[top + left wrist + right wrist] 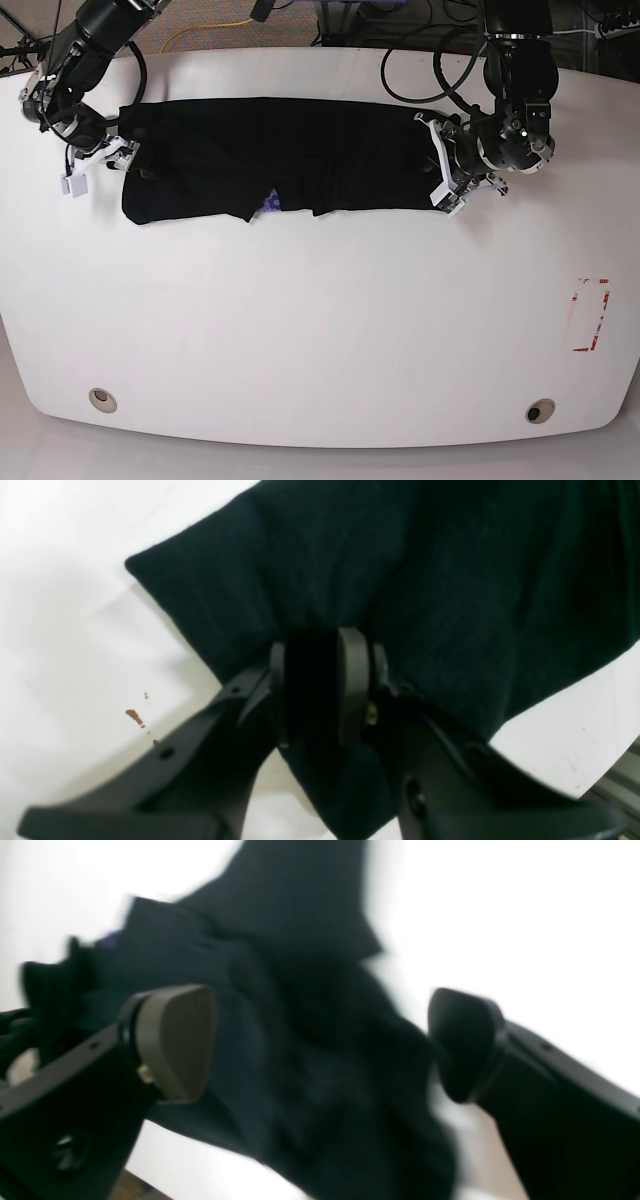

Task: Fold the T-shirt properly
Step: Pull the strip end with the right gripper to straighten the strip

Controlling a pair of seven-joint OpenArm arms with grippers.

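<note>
Overhead base view: a white worktop (320, 330) with rounded corners fills most of the frame. Two round fittings (100, 399) sit near its front edge, one toward each corner, and a red-outlined rectangular mark (590, 315) lies at the side of the worktop where the left arm stands. Beyond the far edge, a grey floor carries black cables (420, 50) and a yellow cable (210, 30).

The T-shirt (280, 160) lies across the far half of the worktop as a long black band stretched between the two arms, flat on the surface; a small patch of purple print (270, 203) shows at its near edge.

Left wrist view: the left gripper (312, 690) has its jaws drawn narrow on a gathered fold of the T-shirt (400, 580), black cloth filling the gap between the pads. Small brown specks (135, 716) mark the white surface beside it.

Right wrist view (blurred): the right gripper (320, 1045) holds its jaws wide apart, the pads (175, 1040) clear on either side of the cloth; nothing lies gripped between them. The T-shirt (300, 1015) lies rumpled beneath, against the white worktop (500, 915).
</note>
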